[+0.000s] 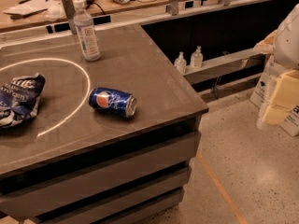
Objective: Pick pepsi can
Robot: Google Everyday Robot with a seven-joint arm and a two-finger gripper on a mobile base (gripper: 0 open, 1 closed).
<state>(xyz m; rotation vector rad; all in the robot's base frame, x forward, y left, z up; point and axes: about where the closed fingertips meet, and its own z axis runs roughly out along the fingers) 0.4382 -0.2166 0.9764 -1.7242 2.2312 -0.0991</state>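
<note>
Gripper (281, 98): at the right edge, off the table (154, 78); whether open or closed, I cannot tell.
Pepsi can (112, 101): well left of the gripper, lying on its side on the table (silver end toward the gripper).
Clear bottle (87, 34): upright, farther left, behind the can; contents unclear.
Snack bag (18, 99): farthest left, crumpled.

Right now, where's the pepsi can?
The can lies on its side on the table, just right of the white ring, bag to its left, bottle behind. The end effector is at the right edge of the camera view.
</note>
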